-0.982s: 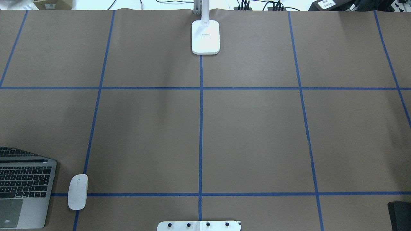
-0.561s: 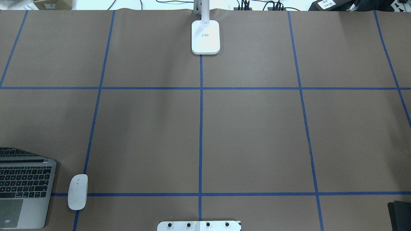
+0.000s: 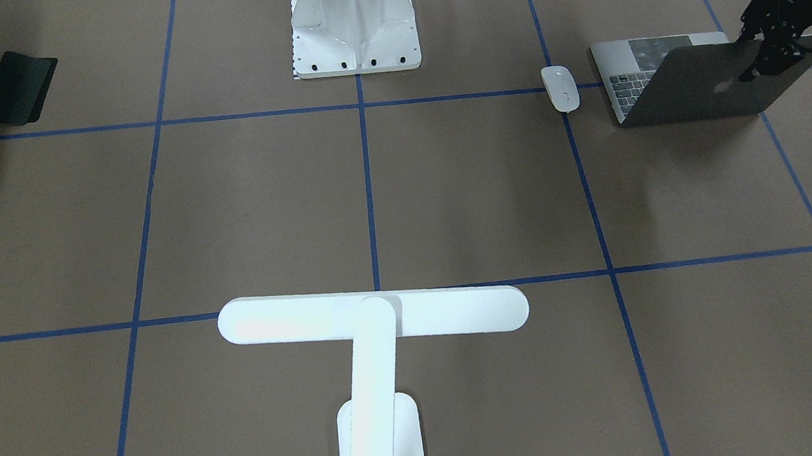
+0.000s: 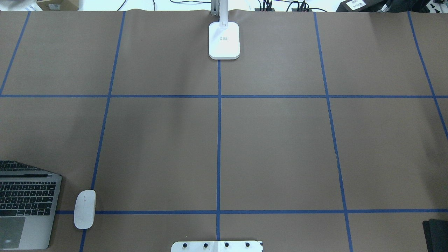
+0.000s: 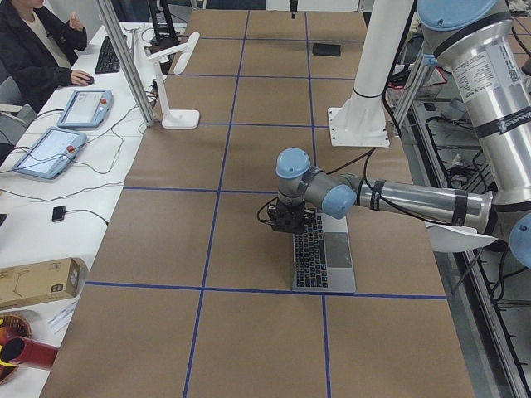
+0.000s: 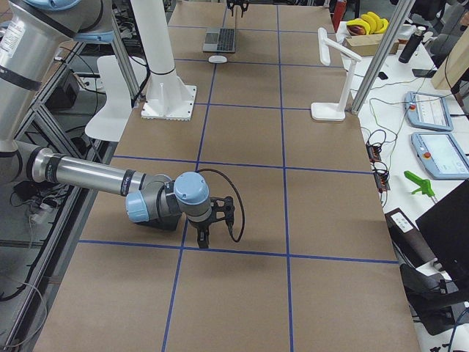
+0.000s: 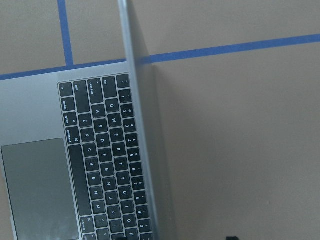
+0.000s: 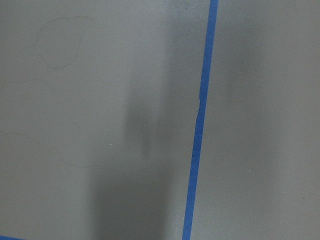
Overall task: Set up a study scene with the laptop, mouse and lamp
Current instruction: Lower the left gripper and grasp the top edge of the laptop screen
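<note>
Table [image 4: 280, 147] covered in brown paper with a blue tape grid. We find the laptop [image 3: 692, 86] open on the robot's left, at the near edge by the robot, keyboard facing the robot and lid raised. The left gripper [image 3: 756, 70] sits at the lid's top edge. In the left wrist view the lid runs edge-on between two dark fingertips [image 7: 230, 238] that stand apart on either side of it with a gap, so we log the jaws as spread and gripping nothing. The mouse [image 4: 84, 209] lies just beside the laptop, toward the table's middle, apart from it and on a blue tape line. The lamp [image 3: 373, 317] stands at the far edge, its base on the centre line and its bar parallel to that edge. The right gripper [image 6: 203, 240] points down over bare paper on the robot's right. Its jaws are spread. A black pad [image 3: 17, 88] lies on that side, and the white pedestal [image 3: 354, 25] is at mid-table near the robot.
</note>
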`<action>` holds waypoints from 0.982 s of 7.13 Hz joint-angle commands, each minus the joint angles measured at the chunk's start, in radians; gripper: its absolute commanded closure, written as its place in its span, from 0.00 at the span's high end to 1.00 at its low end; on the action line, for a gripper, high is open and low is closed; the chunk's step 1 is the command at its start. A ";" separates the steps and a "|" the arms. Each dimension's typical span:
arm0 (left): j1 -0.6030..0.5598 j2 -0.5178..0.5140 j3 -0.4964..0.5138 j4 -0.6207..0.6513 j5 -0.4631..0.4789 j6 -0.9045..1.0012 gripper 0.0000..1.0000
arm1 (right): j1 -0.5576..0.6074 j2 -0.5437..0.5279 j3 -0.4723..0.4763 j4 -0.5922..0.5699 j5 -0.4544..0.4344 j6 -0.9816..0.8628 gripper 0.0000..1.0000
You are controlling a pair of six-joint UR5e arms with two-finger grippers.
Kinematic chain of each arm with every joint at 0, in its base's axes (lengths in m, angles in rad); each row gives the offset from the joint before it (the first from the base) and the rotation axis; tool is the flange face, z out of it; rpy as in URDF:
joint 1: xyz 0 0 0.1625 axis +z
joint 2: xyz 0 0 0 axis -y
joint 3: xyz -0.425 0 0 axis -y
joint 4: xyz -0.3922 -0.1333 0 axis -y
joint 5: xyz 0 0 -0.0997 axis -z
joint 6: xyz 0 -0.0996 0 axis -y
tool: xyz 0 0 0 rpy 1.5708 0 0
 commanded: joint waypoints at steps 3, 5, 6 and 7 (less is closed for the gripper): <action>0.001 -0.002 -0.002 0.001 0.000 0.000 0.00 | 0.002 -0.003 0.001 0.000 0.005 0.001 1.00; -0.001 -0.002 -0.003 0.001 -0.001 0.003 0.00 | 0.002 -0.005 0.001 0.000 0.005 -0.001 1.00; 0.001 -0.003 -0.009 0.002 -0.007 0.004 0.00 | 0.002 -0.008 0.001 0.005 0.005 0.001 1.00; 0.001 -0.006 -0.014 0.007 -0.011 0.006 0.00 | 0.002 -0.009 0.002 0.006 0.006 0.001 1.00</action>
